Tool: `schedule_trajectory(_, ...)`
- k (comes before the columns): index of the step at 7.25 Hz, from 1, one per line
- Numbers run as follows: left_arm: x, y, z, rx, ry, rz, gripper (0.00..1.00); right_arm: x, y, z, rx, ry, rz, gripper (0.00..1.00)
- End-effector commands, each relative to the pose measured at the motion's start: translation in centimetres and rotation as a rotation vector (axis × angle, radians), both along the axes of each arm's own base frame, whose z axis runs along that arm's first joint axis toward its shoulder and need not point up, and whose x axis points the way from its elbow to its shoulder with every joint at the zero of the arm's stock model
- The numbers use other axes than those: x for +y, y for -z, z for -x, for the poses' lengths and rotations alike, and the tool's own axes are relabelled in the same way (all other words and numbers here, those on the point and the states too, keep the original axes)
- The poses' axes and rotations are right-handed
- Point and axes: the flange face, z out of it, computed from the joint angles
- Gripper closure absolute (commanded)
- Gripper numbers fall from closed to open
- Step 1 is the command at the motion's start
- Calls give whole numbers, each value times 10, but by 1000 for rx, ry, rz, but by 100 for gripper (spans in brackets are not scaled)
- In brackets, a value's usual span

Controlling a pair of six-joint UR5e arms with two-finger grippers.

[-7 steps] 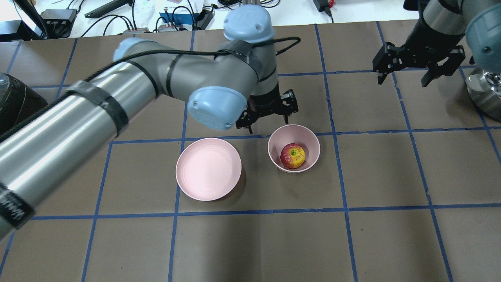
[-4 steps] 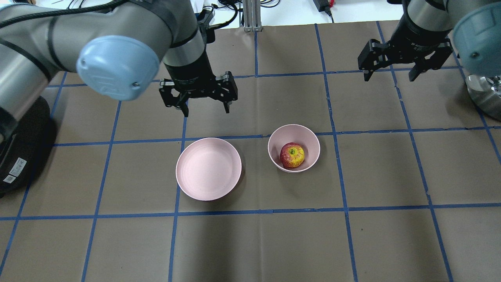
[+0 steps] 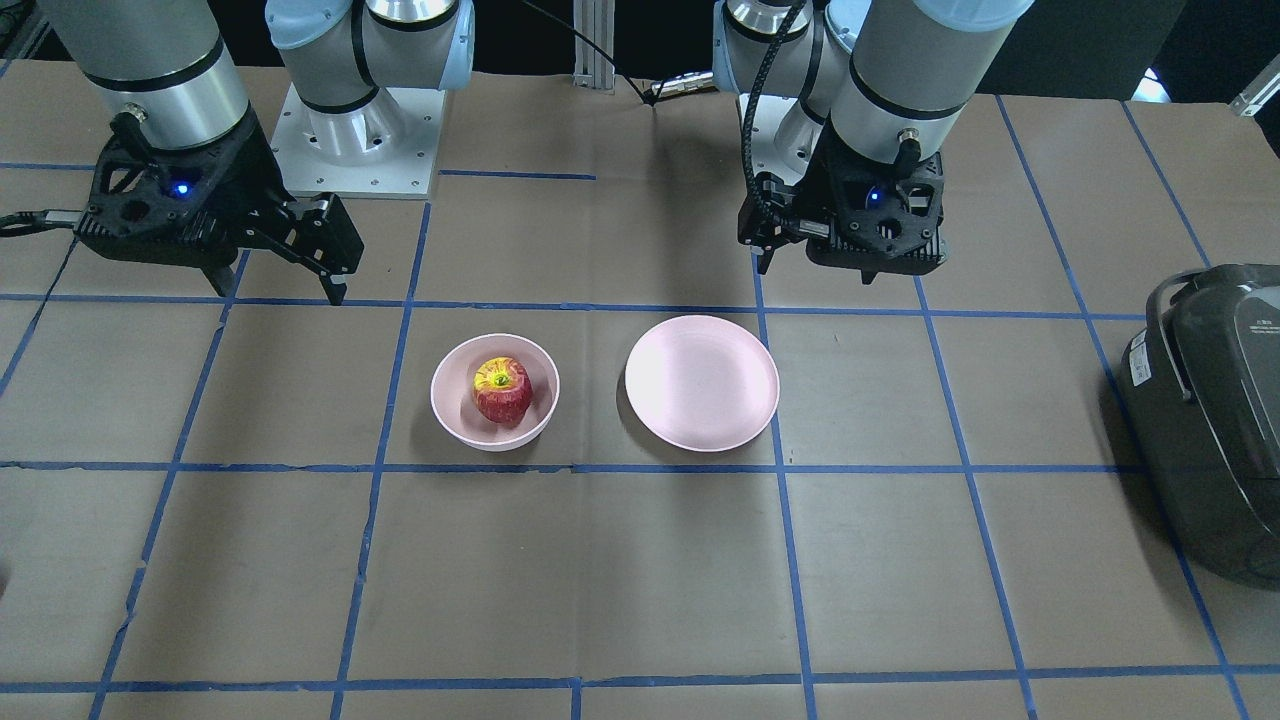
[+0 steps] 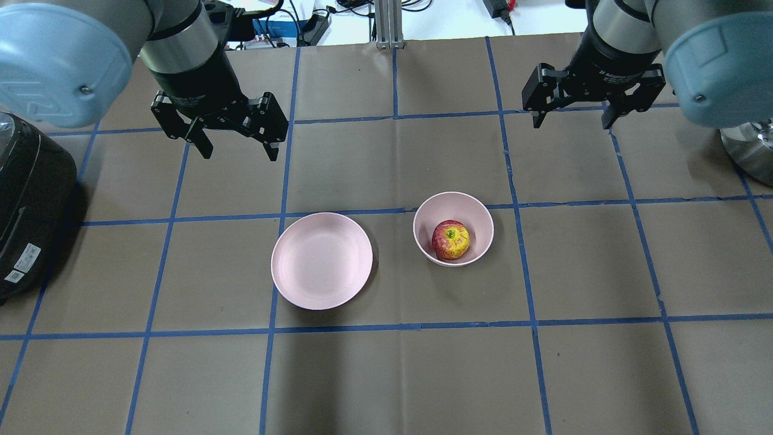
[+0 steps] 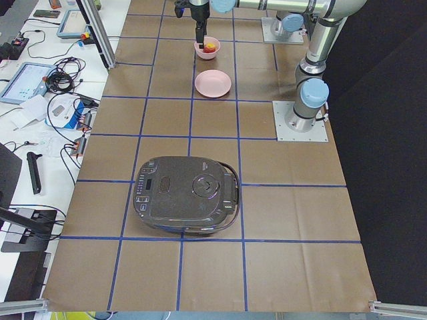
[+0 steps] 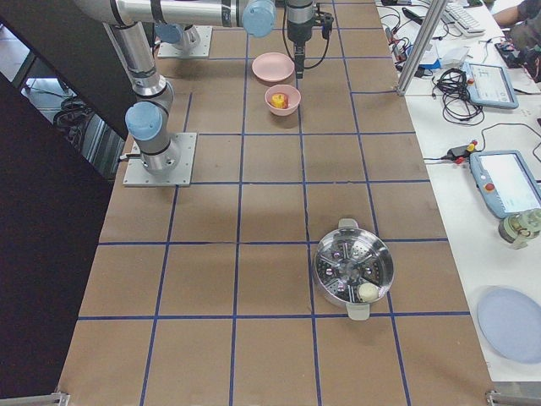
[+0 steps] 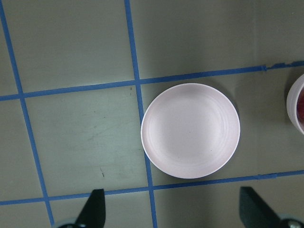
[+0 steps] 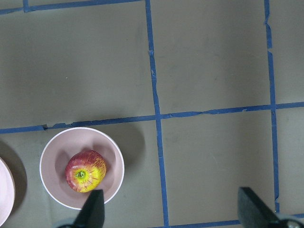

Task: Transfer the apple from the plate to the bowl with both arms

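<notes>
The apple [image 4: 451,240] is sitting in the bowl [image 4: 416,220] near the middle of the table [image 4: 386,374], the plate [image 4: 322,261] lying bare beside it, while the nearer right fingers [image 4: 535,116] and the left fingers [image 4: 270,144] are both hanging wide and empty.

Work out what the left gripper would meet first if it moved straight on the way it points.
Probably the bare table just beside the plate, not the plate itself: the left gripper points straight down, open, near the plate's edge. Depth is unclear.
</notes>
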Motion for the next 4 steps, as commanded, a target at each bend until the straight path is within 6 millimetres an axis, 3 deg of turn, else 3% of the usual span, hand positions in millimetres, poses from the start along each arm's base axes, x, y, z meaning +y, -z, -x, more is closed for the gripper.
schedule_trajectory(1,2,-6,-12,2,-9,10,0,0,4,0,2,-18,-7,0)
schedule_trajectory(4,8,-5,-15,2,-15,8,0,0,3,0,2,-20,-6,0)
